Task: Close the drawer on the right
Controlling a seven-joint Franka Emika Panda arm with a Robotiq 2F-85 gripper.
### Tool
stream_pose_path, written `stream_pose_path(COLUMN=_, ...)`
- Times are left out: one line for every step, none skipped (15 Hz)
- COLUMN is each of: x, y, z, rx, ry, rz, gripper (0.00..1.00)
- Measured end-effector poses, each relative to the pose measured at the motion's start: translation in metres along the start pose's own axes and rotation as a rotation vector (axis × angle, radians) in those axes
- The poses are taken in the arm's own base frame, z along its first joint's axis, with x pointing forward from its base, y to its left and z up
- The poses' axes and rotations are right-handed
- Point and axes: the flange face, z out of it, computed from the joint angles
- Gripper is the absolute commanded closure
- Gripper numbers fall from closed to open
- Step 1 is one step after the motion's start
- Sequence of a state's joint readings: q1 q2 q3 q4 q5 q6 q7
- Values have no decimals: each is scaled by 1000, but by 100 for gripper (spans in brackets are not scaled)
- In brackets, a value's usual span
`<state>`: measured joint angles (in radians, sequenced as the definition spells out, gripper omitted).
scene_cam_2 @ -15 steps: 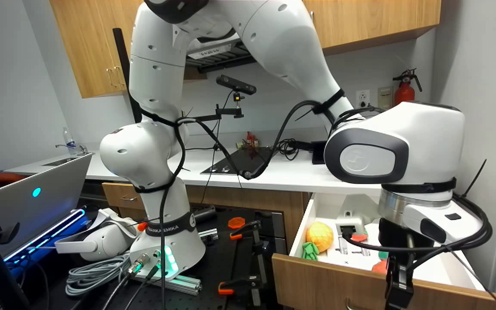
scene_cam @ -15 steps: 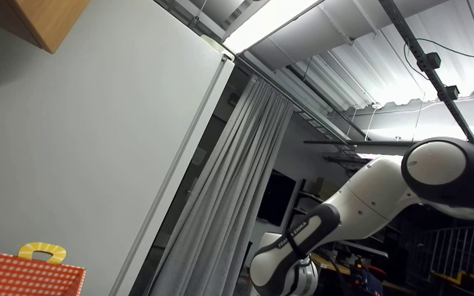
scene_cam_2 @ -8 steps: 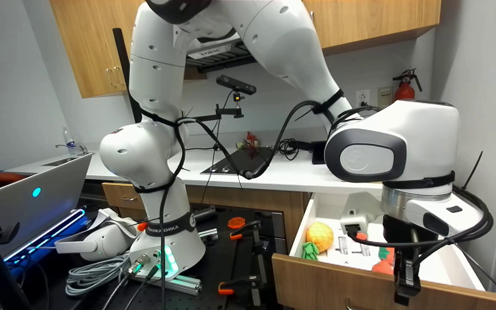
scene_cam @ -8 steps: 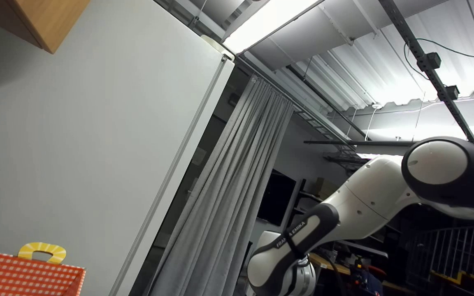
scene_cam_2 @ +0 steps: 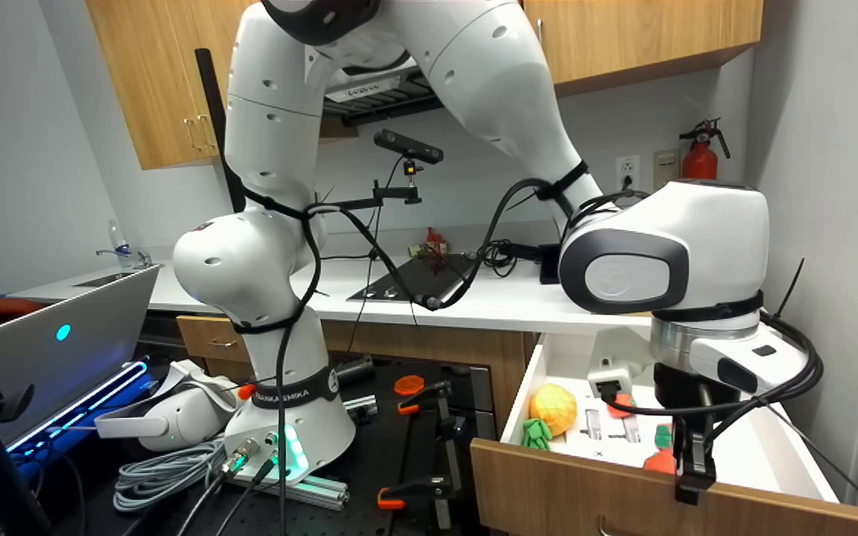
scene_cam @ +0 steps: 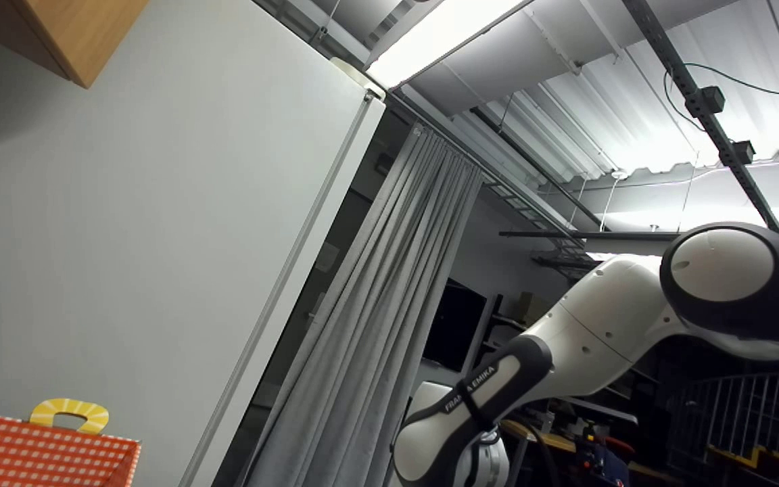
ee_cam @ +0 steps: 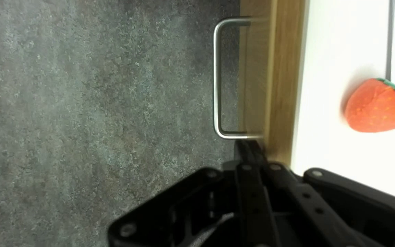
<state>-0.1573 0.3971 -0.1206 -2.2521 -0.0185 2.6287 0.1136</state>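
The right drawer [scene_cam_2: 570,487] stands pulled open below the white counter in an exterior view. It has a wooden front, white inside walls and a metal handle [scene_cam_2: 604,527]. In the wrist view, the drawer front's top edge [ee_cam: 283,75] runs upright, with the handle [ee_cam: 217,79] to its left. My gripper [scene_cam_2: 693,484] is shut and empty, pointing down at the drawer front, overlapping its top edge in that exterior view. In the wrist view, the closed fingertips [ee_cam: 250,149] are on the outer side of the front, just below the handle's lower end. Contact cannot be told.
The drawer holds a toy pineapple [scene_cam_2: 553,408] and a toy strawberry [ee_cam: 377,106]. The white counter [scene_cam_2: 488,305] overhangs behind. A wall [scene_cam_2: 831,186] stands close on the right. Black clamps [scene_cam_2: 444,447] sit on the bench. A loose cable [scene_cam_2: 697,409] loops from the wrist.
In an exterior view, the wrist has shifted left, and the gripper first moved right, then slightly left and up the picture. The drawer has not visibly moved.
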Motion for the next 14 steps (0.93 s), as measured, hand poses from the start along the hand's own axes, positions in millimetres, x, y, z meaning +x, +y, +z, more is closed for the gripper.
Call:
stream_pose_path(x=-1, y=-3, z=1, rx=2, ry=0, rz=-4, gripper=100)
stream_pose_path(x=-1, y=-5, z=2, rx=3, ry=0, rz=-7, gripper=100)
stream_pose_path(x=-1, y=-8, z=2, rx=5, ry=-1, rz=-11, gripper=100)
stream_pose_path(x=-1, y=-10, z=3, rx=6, ry=-1, rz=-15, gripper=100)
stream_pose_path(x=-2, y=-14, z=3, rx=8, ry=0, rz=-20, gripper=100)
stream_pose_path(x=-2, y=-18, z=3, rx=11, ry=1, rz=-25, gripper=100)
stream_pose_path(x=-2, y=-23, z=3, rx=13, ry=2, rz=-32, gripper=100)
stream_pose_path(x=-2, y=-29, z=3, rx=16, ry=3, rz=-40, gripper=100)
stream_pose_path(x=-3, y=-35, z=2, rx=19, ry=4, rz=-50, gripper=100)
stream_pose_path(x=-3, y=-42, z=2, rx=21, ry=6, rz=-61, gripper=100)
stream_pose_path(x=-4, y=-50, z=1, rx=24, ry=8, rz=-72, gripper=100)
stream_pose_path(x=-4, y=-59, z=0, rx=26, ry=10, rz=-84, gripper=100)
stream_pose_path(x=-5, y=-67, z=-1, rx=29, ry=13, rz=-97, gripper=100)
stream_pose_path(x=-5, y=-76, z=-2, rx=31, ry=15, rz=-109, gripper=100)
